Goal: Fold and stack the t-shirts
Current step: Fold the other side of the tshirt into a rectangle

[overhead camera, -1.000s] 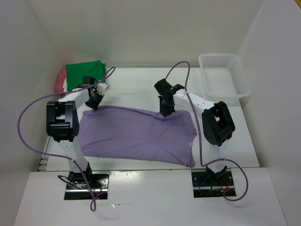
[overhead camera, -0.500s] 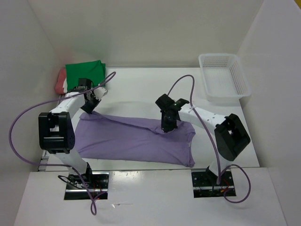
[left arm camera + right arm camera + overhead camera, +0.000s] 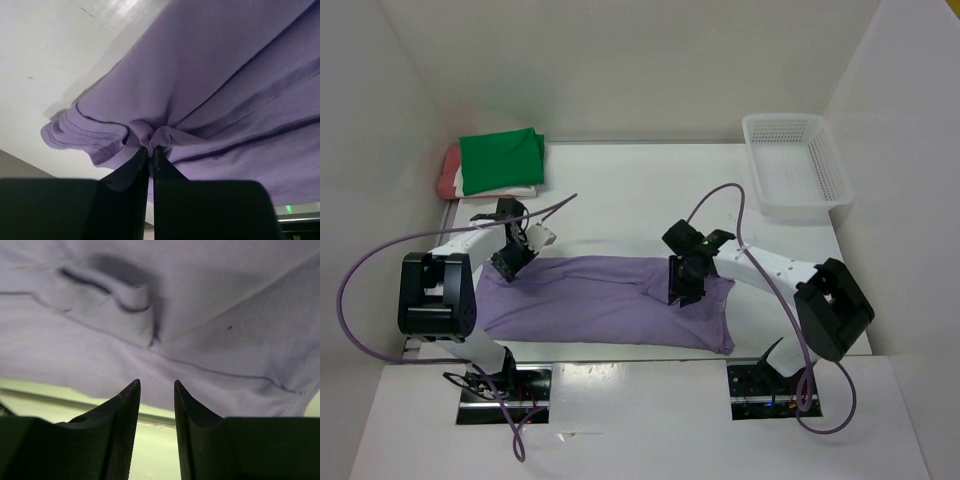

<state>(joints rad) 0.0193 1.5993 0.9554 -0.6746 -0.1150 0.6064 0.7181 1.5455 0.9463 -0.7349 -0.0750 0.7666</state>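
A robotics lab test cell: plain white panels [image 3: 620, 60] box in a white table [image 3: 620, 190], with bolted-down robot arms [image 3: 440, 290] (purple cables [image 3: 360, 290] trailing loose).

The top cam is sitting high up behind the arm bases [image 3: 505, 385], looking down across the whole table [image 3: 620, 190] toward its far edge. Both wrist cams are hovering super close over the lavender shirt [image 3: 590, 300] by the near edge, which all three views are sharing.
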